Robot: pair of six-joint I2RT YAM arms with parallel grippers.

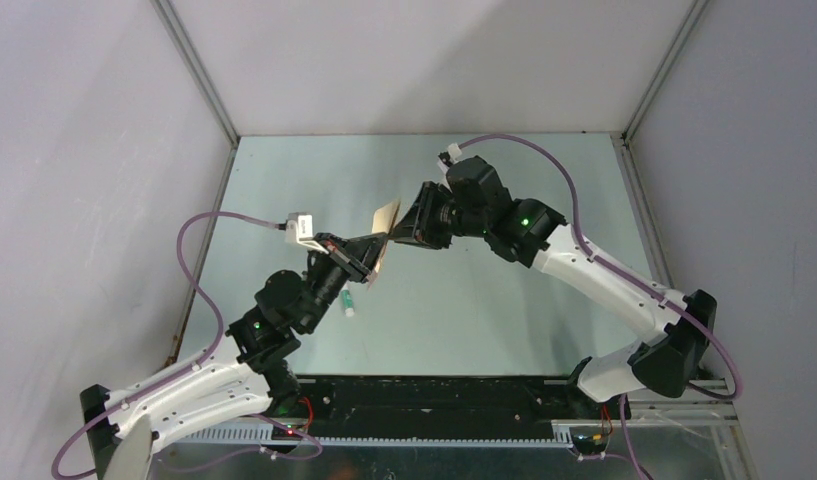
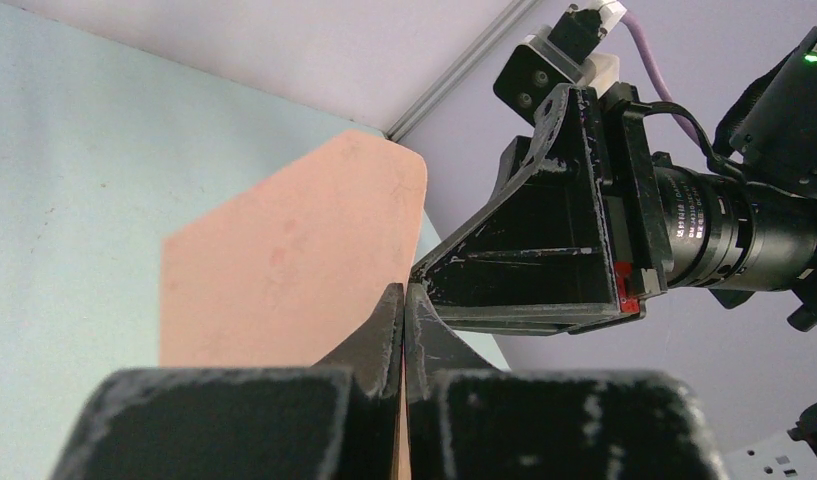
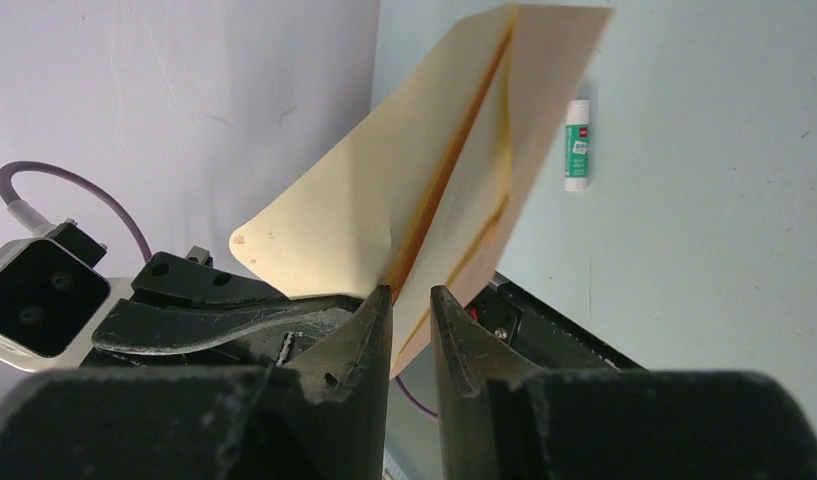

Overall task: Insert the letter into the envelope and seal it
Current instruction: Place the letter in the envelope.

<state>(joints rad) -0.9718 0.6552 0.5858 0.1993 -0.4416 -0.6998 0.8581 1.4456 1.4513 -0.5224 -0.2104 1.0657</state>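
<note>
The tan envelope (image 1: 386, 216) hangs in the air between both arms over the middle of the table. In the left wrist view its peach outside (image 2: 294, 260) rises from my left gripper (image 2: 404, 292), which is shut on its lower edge. In the right wrist view its cream inside and open flap (image 3: 384, 200) show, with orange lines along the folds. My right gripper (image 3: 411, 293) stands slightly open, and the envelope's edge runs between its fingers. From above, the left gripper (image 1: 372, 254) and the right gripper (image 1: 398, 234) meet at the envelope. I cannot make out the letter as a separate sheet.
A white and green glue stick (image 1: 348, 303) lies on the pale green table (image 1: 464, 300) just right of the left arm, also seen past the envelope (image 3: 577, 145). Grey walls enclose the table on three sides.
</note>
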